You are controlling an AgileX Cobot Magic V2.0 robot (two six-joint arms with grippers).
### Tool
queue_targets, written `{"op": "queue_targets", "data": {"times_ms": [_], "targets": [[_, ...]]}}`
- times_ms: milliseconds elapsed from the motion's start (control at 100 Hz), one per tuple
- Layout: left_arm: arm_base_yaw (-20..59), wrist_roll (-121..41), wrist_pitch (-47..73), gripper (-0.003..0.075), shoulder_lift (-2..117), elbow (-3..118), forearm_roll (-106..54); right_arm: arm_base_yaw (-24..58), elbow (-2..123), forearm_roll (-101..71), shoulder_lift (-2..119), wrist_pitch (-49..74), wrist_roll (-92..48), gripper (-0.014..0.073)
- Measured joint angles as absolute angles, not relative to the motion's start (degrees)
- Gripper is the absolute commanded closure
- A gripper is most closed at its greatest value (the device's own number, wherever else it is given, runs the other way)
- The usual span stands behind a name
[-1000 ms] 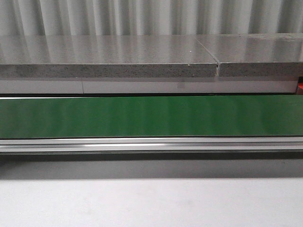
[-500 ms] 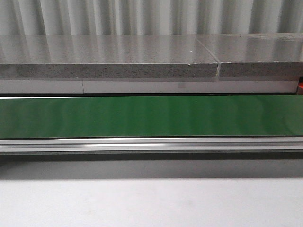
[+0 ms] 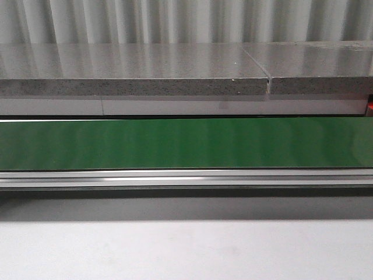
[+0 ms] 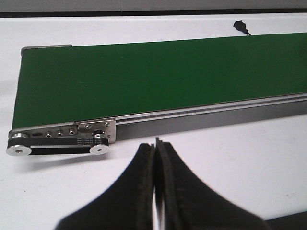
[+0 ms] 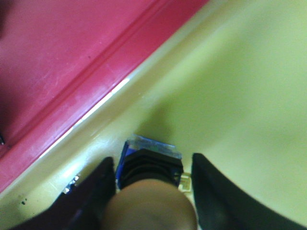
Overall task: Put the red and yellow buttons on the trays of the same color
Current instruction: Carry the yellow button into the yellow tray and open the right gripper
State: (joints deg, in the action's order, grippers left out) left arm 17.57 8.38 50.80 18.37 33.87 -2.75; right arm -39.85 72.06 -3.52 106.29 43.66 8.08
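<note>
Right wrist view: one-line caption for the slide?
Right hand open around a button sitting in the yellow tray, red tray alongside.

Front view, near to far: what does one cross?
White table → aluminium rail → green conveyor belt → white panel → grey speckled slab → corrugated wall.

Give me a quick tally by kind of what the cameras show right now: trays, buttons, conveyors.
Trays: 2, red tray and yellow tray, side by side.
Buttons: 1, the button between the right gripper's open fingers, over the yellow tray; its cap colour is unclear.
Conveyors: 1, the green belt, nothing on it.
Total: 4.
</note>
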Motion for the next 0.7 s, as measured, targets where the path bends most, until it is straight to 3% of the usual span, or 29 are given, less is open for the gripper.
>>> {"op": "queue_targets", "data": {"times_ms": [400, 700], "targets": [[17.57, 8.38, 50.80, 0.0740, 18.37, 33.87, -2.75, -39.85, 72.06, -3.61, 105.60, 43.42, 8.08, 0.0053], [17.57, 8.38, 50.80, 0.0740, 18.37, 33.87, -2.75, -39.70, 72.06, -3.61, 95.89, 44.33, 8.19, 0.0055]]}}
